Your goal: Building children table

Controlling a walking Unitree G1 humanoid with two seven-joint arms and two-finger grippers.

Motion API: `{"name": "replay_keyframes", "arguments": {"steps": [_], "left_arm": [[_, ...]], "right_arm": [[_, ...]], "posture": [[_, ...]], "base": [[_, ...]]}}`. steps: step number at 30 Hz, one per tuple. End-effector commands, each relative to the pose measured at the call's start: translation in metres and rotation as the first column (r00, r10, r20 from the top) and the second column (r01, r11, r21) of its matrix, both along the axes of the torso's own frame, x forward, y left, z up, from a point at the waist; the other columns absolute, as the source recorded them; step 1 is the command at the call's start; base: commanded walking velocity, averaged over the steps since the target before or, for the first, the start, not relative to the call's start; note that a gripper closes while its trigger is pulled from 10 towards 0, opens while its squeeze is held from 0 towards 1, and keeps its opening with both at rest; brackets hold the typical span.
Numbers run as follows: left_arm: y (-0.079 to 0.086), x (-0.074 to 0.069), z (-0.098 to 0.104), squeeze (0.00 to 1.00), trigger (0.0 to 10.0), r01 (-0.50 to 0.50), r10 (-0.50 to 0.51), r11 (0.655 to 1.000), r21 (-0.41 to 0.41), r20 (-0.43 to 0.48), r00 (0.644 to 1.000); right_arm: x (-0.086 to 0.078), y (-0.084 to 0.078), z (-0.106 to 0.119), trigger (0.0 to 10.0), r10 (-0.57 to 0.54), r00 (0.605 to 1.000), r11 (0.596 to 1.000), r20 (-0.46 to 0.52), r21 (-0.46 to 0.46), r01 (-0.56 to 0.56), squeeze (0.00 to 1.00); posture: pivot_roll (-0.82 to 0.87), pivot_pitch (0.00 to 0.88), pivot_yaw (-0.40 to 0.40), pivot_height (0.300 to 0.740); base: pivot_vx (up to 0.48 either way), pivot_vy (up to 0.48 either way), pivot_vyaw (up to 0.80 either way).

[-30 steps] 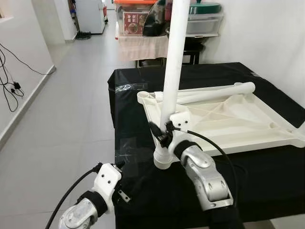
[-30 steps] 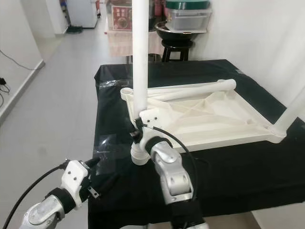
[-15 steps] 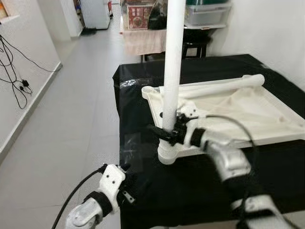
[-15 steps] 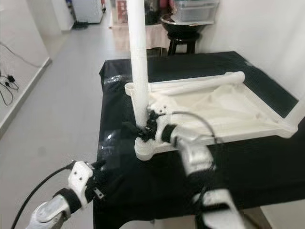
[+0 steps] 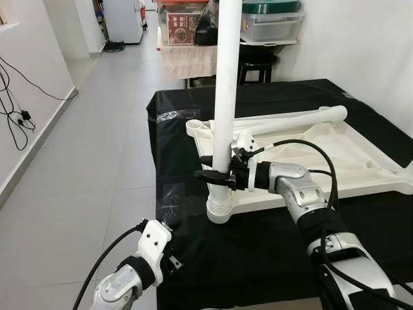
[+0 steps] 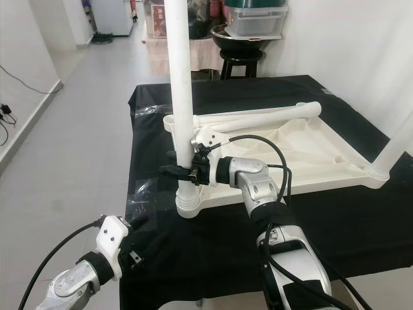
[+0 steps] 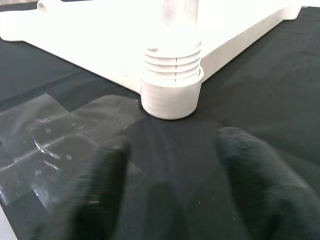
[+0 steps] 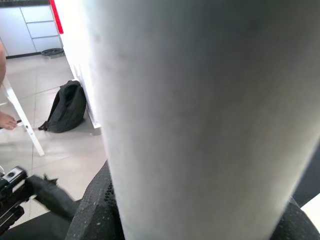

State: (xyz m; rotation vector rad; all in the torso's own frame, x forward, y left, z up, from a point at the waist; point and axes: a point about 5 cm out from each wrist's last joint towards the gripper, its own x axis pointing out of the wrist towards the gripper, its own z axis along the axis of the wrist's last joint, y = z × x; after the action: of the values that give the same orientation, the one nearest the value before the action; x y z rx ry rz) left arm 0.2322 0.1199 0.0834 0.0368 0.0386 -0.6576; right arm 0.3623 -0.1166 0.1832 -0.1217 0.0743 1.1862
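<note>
The right gripper (image 5: pixel 218 174) has its two black fingers closed around the upright white table leg (image 5: pixel 226 90), low on the shaft, just above the ribbed collar where the leg meets the corner socket (image 5: pixel 219 210). That socket belongs to the white tabletop (image 5: pixel 322 161), which lies upside down on the black cloth (image 5: pixel 271 245) spread beyond and beneath the gripper. A second leg (image 5: pixel 303 119) lies flat across the far edge of the tabletop, well apart from the gripper.

The left gripper (image 7: pixel 170 170) hovers low over the cloth just short of the same socket, its fingers (image 7: pixel 102 185) spread apart and holding nothing. A patch of clear tape (image 7: pixel 55 135) sits on the cloth beside that gripper's fingers, touching the base of the socket.

Behind the table stand storage boxes (image 5: pixel 271 19) and a stool (image 6: pixel 242 61).
</note>
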Motion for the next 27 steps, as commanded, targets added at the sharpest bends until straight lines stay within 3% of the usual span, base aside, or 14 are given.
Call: {"name": "replay_keyframes", "arguments": {"steps": [1, 5, 8, 9, 10, 11, 12, 13, 14, 17, 24, 25, 26, 27], "left_arm": [[0.001, 0.001, -0.002, 0.00, 0.0, -0.002, 0.002, 1.000, -0.012, -0.002, 1.000], [0.001, 0.001, -0.002, 0.00, 0.0, 0.001, -0.001, 1.000, -0.017, 0.005, 1.000], [0.001, 0.001, -0.002, 0.00, 0.0, 0.001, -0.001, 1.000, -0.018, 0.007, 1.000], [0.001, 0.001, -0.002, 0.00, 0.0, 0.003, -0.002, 1.000, -0.020, 0.007, 1.000], [0.002, 0.001, -0.002, 0.00, 0.0, 0.004, -0.004, 1.000, -0.021, 0.007, 1.000], [0.002, 0.001, -0.002, 0.00, 0.0, 0.004, -0.004, 1.000, -0.021, 0.007, 1.000], [0.003, 0.002, -0.001, 0.00, 0.0, 0.006, -0.006, 1.000, -0.020, 0.007, 1.000], [0.003, 0.002, -0.001, 0.00, 0.0, 0.006, -0.006, 1.000, -0.020, 0.007, 1.000], [0.003, 0.002, -0.002, 0.00, 0.0, 0.008, -0.008, 1.000, -0.019, 0.007, 1.000], [0.002, 0.004, -0.003, 0.00, 0.0, 0.015, -0.015, 1.000, -0.019, 0.004, 1.000], [0.002, 0.006, -0.003, 0.00, 0.0, 0.003, -0.003, 1.000, -0.019, 0.013, 1.000], [0.002, 0.007, -0.003, 0.00, 0.0, -0.003, 0.004, 1.000, -0.020, 0.015, 1.000], [0.002, 0.008, -0.003, 0.00, 0.0, -0.007, 0.008, 1.000, -0.022, 0.016, 1.000], [0.003, 0.009, -0.003, 0.00, 6.0, -0.007, 0.008, 1.000, -0.022, 0.015, 1.000]], "right_arm": [[-0.002, -0.007, -0.012, 0.0, -0.033, 0.999, 0.999, -0.030, -0.019, 0.033, 0.00], [-0.017, -0.017, -0.035, 0.0, -0.160, 0.985, 0.987, -0.060, 0.004, 0.160, 0.00], [-0.019, -0.017, -0.039, 0.0, -0.180, 0.981, 0.983, -0.066, 0.005, 0.181, 0.00], [-0.029, -0.010, -0.057, 0.0, -0.343, 0.936, 0.939, -0.084, -0.031, 0.341, 0.00], [-0.045, -0.001, -0.076, 0.0, -0.568, 0.809, 0.821, -0.151, -0.037, 0.570, 0.00], [-0.045, -0.001, -0.076, 0.0, -0.568, 0.809, 0.821, -0.151, -0.037, 0.570, 0.00], [-0.060, 0.012, -0.085, 0.0, -0.673, 0.722, 0.737, -0.163, -0.056, 0.674, 0.00], [-0.060, 0.012, -0.085, 0.0, -0.673, 0.722, 0.737, -0.163, -0.056, 0.674, 0.00], [-0.069, 0.022, -0.089, 0.0, -0.715, 0.676, 0.694, -0.179, -0.065, 0.717, 0.00], [-0.062, 0.031, -0.087, 0.0, -0.696, 0.702, 0.715, -0.152, -0.055, 0.697, 0.00], [-0.050, 0.030, -0.083, 0.0, -0.708, 0.690, 0.702, -0.151, -0.038, 0.712, 0.00], [-0.047, 0.030, -0.078, 10.0, -0.692, 0.704, 0.714, -0.159, -0.006, 0.700, 0.00], [-0.045, 0.030, -0.075, 10.0, -0.679, 0.716, 0.723, -0.164, 0.016, 0.690, 0.00], [-0.045, 0.032, -0.066, 10.0, -0.643, 0.747, 0.751, -0.165, 0.050, 0.658, 1.00]], "posture": [[-0.03, 0.000, -0.014, 0.740], [-0.05, 0.000, -0.021, 0.740], [-0.05, 0.000, -0.021, 0.740], [-0.04, 0.000, -0.030, 0.740], [-0.05, 0.000, -0.017, 0.740], [-0.05, 0.000, -0.017, 0.740], [-0.05, 0.000, -0.005, 0.740], [-0.05, 0.000, -0.005, 0.740], [-0.06, 0.000, 0.003, 0.740], [-0.05, 0.000, -0.014, 0.740], [-0.05, 0.000, -0.013, 0.740], [-0.05, 0.000, -0.007, 0.740], [-0.05, 0.000, -0.006, 0.740], [-0.05, 0.000, -0.005, 0.740]], "base": [[0.000, 0.000, 0.00], [0.000, 0.000, 0.00], [0.000, 0.000, 0.00], [0.000, 0.000, 0.00], [0.000, 0.000, 0.00], [0.000, 0.000, 0.00], [0.000, 0.000, 0.00], [0.000, 0.000, 0.00], [0.000, 0.000, 0.00], [0.000, 0.000, 0.00], [0.000, 0.000, 0.00], [0.000, 0.000, 0.00], [0.000, 0.000, 0.00], [0.000, 0.000, 0.00]]}}
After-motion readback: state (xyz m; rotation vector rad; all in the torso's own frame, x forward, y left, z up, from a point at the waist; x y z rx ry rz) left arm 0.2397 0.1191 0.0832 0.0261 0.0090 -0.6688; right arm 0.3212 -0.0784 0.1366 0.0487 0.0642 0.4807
